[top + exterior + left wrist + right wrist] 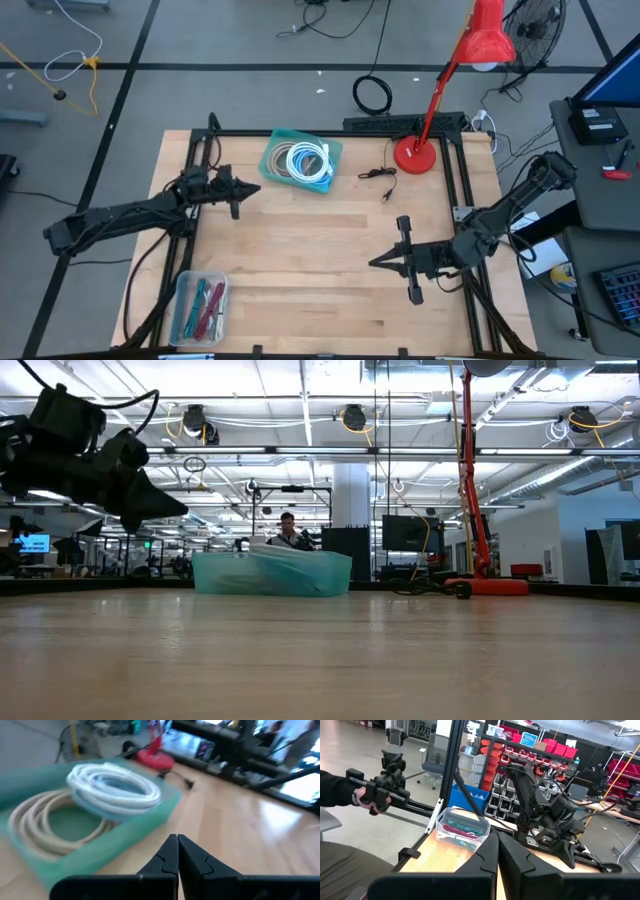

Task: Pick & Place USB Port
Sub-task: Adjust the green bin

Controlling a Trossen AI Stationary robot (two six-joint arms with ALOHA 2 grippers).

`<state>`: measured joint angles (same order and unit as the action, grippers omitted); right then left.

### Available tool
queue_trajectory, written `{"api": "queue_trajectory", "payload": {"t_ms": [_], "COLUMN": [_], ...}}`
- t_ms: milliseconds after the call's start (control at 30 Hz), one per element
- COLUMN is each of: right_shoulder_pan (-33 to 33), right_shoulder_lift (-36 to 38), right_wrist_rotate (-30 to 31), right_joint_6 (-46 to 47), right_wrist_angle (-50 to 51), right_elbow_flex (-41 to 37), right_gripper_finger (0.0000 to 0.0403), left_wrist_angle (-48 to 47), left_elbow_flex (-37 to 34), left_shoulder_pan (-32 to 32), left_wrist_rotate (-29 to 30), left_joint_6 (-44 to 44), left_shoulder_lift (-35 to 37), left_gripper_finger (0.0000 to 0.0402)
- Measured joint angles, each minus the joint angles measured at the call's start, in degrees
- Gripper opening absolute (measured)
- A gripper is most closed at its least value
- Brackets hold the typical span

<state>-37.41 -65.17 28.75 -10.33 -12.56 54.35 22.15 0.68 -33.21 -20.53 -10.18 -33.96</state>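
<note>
The left tool (256, 190) hovers over the wooden surface (320, 270) just beside the teal tray (335, 153), on that tray's left in the high view; its fingers are pressed together and hold nothing. In the left wrist view the closed fingertips (176, 851) point toward the near edge of the tray, which holds a coil of white cable (114, 786) lying partly over a coil of cream cable (50, 822). The right tool (378, 262) hangs over the right half of the surface, pointing left, well apart from the tray, also fully closed and empty. A small black cable (381, 177) with a plug at its end, which may be the USB part, lies loose on the surface between the tray and the round red lamp base (414, 155); it cannot be told for certain what connector it carries. A clear bin (199, 306) with red and green cables sits at the front left corner; the right wrist view shows it beyond the closed fingers. In that same view a person's hand (367, 800) rests on a dark bar beyond the surface's edge. The low view shows a person (288, 532) far off behind the tray.
</note>
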Motion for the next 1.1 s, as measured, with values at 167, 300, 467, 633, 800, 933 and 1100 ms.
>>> {"api": "queue_trajectory", "payload": {"t_ms": [167,300,467,633,800,933,1100], "right_shoulder_pan": [0.04,0.04,0.04,0.04,0.04,0.04,0.04], "right_shoulder_lift": [0.00,0.00,0.00,0.00,0.00,0.00,0.00], "right_wrist_rotate": [0.00,0.00,0.00,0.00,0.00,0.00,0.00], "right_joint_6": [-0.03,-0.44,-0.44,-0.44,-0.44,-0.44,-0.44], "right_wrist_angle": [-0.02,-0.04,-0.04,-0.04,-0.04,-0.04,-0.04], "right_elbow_flex": [0.00,0.00,0.00,0.00,0.00,0.00,0.00], "right_gripper_finger": [0.0000,0.0000,0.0000,0.0000,0.0000,0.0000,0.0000], "left_wrist_angle": [-0.54,0.09,0.64,-2.95,-12.49,-14.29,-14.91], "left_elbow_flex": [0.20,0.25,0.25,0.25,0.25,0.25,0.66], "left_shoulder_pan": [5.30,10.59,16.28,19.57,21.98,24.15,27.16], "left_wrist_rotate": [2.58,4.92,9.83,11.76,15.07,16.21,22.03], "left_joint_6": [1.01,2.90,5.43,5.97,6.85,6.95,8.70], "left_shoulder_lift": [0.49,3.01,8.26,14.81,21.08,25.61,31.21], "left_gripper_finger": [0.0001,0.0001,0.0000,0.0000,0.0000,0.0000,0.0000]}}
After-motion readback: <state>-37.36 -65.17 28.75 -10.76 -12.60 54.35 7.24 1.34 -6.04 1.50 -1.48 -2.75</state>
